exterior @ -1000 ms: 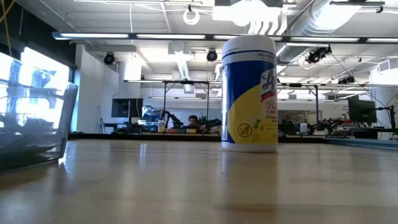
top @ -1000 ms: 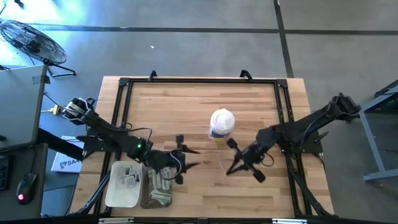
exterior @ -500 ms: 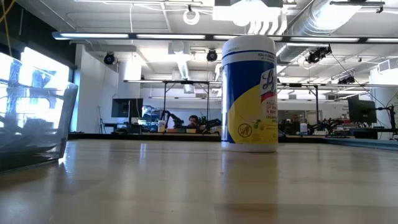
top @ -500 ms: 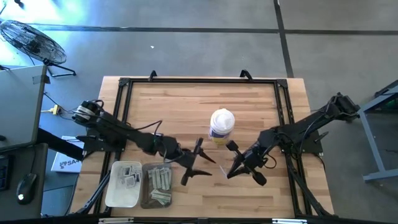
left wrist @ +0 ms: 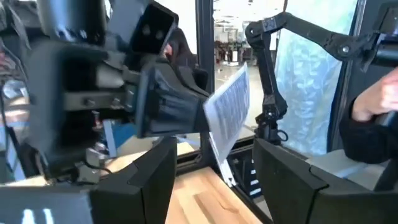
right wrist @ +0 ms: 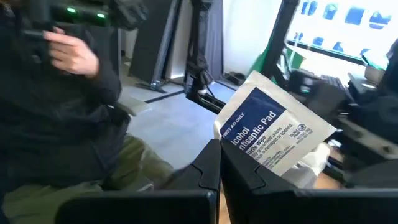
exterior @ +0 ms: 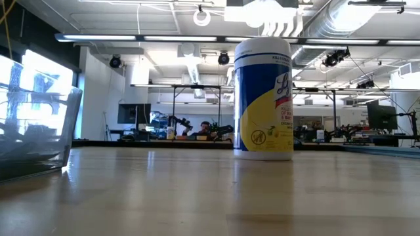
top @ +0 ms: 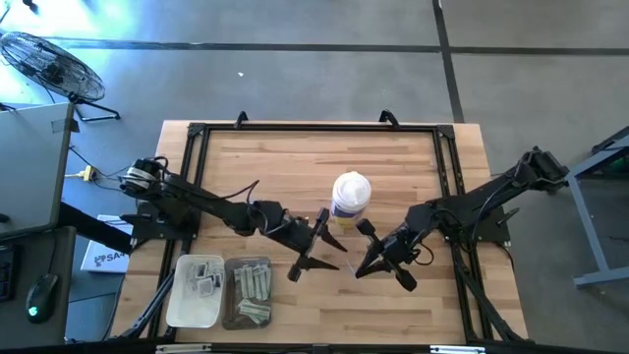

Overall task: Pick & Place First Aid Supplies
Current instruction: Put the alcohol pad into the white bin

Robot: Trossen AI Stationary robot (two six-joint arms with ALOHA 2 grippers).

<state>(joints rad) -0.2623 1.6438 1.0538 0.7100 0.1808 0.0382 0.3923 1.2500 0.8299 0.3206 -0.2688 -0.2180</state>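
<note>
An antiseptic pad packet [right wrist: 273, 138] is pinched by the right gripper [top: 360, 267] beside the canister [top: 350, 200]; the left gripper [top: 316, 254] is held spread before it.

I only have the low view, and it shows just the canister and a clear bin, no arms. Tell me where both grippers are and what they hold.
Observer: The right gripper is near the canister, on its front-edge side, shut on a square antiseptic pad packet.
Operator: Now the left one.
Observer: The left gripper is open and empty, close beside the right one, facing the packet.
Operator: Report the bins.
Observer: Two sit at the table's front left: a white tray with square packets and a clear tray with narrow strips.
</note>
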